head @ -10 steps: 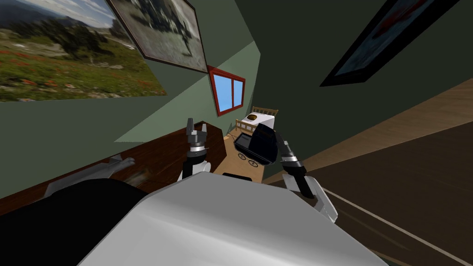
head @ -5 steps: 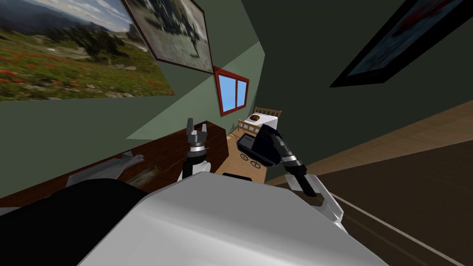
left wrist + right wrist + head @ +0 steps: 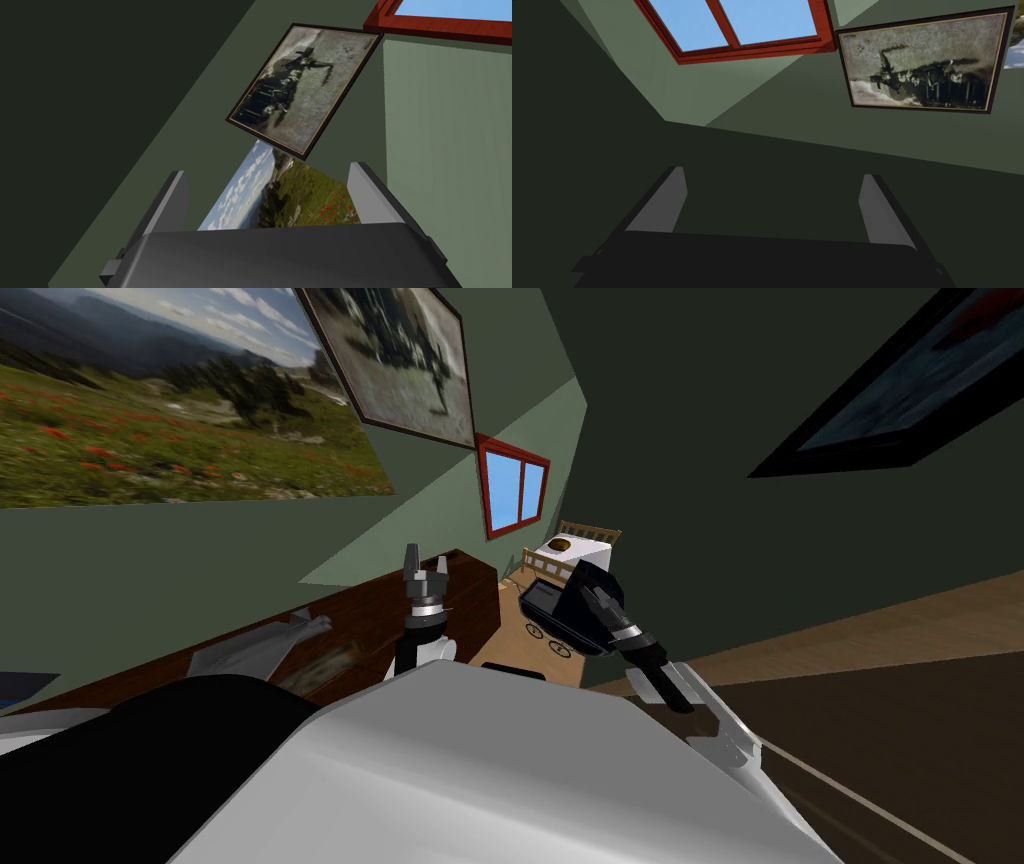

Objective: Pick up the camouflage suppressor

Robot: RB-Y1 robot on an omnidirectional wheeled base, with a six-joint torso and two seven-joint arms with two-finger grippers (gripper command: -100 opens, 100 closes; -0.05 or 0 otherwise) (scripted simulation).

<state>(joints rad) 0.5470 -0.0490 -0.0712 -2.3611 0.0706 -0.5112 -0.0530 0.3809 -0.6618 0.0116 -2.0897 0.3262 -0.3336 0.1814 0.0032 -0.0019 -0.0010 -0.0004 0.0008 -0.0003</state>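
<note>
A small mottled green-brown object (image 3: 324, 659), which I take for the camouflage suppressor, lies on the dark wooden table (image 3: 385, 608) along the left wall, partly hidden by my chest. My left gripper (image 3: 424, 560) is raised over the table's far end, to the right of that object and well apart from it. Its fingers (image 3: 172, 200) stand open with nothing between them. My right arm (image 3: 628, 635) reaches forward in front of a black pram. The right gripper (image 3: 769, 200) is open and holds nothing.
A grey model aeroplane (image 3: 262, 645) lies on the table just left of the mottled object. A black pram (image 3: 543, 610) and a white cot (image 3: 572, 552) stand on the wood floor beyond the table's end. Dark green walls close in on both sides.
The whole head view has slid rightwards, so I have turned; more of the table's left part shows. My right forearm has swung slightly outward. Both grippers stay open.
</note>
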